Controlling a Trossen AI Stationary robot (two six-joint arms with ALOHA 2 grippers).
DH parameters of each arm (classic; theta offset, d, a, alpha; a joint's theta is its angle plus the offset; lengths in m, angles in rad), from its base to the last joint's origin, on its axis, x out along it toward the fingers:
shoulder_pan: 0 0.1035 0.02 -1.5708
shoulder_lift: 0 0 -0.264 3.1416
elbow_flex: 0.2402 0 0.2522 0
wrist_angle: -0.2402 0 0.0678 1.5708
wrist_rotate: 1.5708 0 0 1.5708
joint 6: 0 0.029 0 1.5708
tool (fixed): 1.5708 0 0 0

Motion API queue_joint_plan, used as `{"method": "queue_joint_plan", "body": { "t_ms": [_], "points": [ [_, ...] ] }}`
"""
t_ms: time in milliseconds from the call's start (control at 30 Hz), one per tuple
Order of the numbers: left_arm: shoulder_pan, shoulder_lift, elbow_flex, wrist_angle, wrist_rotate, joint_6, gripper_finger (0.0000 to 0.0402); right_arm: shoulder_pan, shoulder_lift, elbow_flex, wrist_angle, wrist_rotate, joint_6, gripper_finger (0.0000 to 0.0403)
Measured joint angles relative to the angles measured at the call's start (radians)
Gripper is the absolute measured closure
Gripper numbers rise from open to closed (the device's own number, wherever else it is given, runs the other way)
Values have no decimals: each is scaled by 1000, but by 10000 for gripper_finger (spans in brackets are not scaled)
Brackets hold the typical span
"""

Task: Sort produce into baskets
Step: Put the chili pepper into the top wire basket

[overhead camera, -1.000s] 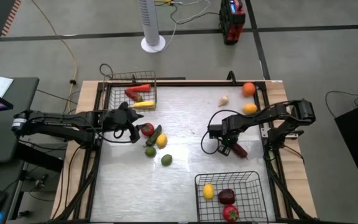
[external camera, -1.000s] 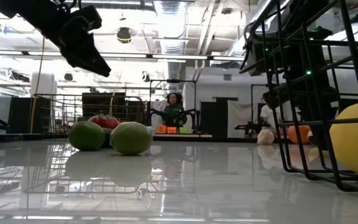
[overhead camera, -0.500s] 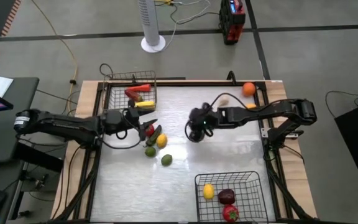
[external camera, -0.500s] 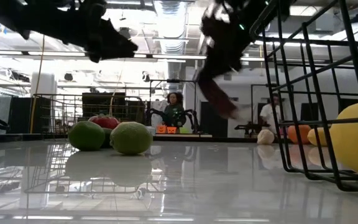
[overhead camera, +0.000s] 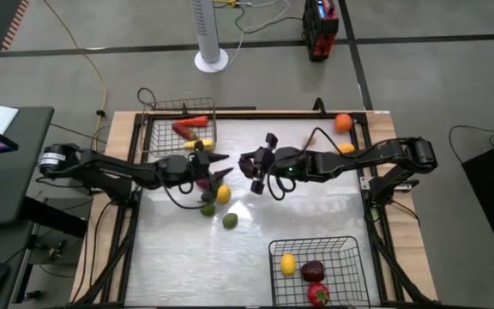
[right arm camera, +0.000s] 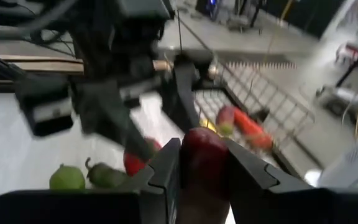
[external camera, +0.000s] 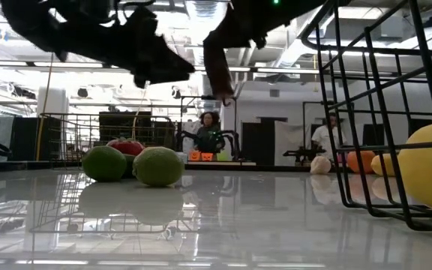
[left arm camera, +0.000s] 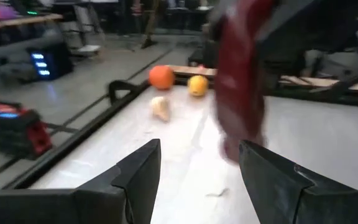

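Right tool [right arm camera: 201, 171] clenches maroon piece [right arm camera: 202, 155], seen from wrists and low view; left tool [left arm camera: 197, 163] released, empty.

Glossy white tabletop [external camera: 223, 217] — mirror-like reflections, black wire-grid basket [external camera: 373, 112], smooth matt green fruit [external camera: 157, 166], wooden table edge [overhead camera: 123, 129]

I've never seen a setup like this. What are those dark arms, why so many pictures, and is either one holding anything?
These are two robot arms at a white table, sorting toy produce into wire baskets. One camera looks down from above, one sits at tabletop level, and one rides on each wrist. The right gripper is shut on a long maroon vegetable and carries it toward the left gripper, which is open and empty. Loose fruit lies below them. The grey basket stands at the far left corner, the black basket at the near right edge.
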State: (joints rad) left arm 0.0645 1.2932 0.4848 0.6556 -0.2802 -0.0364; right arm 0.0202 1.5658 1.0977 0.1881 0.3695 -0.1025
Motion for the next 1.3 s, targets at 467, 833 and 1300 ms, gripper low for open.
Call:
{"method": "queue_joint_plan", "body": {
  "t_ms": [467, 833, 1300],
  "points": [
    [-89, 165, 157, -21, -87, 41, 191, 28, 26, -1, 172, -14, -127, 273],
    [-90, 159, 160, -18, -95, 80, 211, 43, 27, -2, 191, -26, -131, 253],
    [-90, 52, 159, -230, -220, 104, 273, 50, -92, -1, -15, 96, -125, 91]
  ]
}}
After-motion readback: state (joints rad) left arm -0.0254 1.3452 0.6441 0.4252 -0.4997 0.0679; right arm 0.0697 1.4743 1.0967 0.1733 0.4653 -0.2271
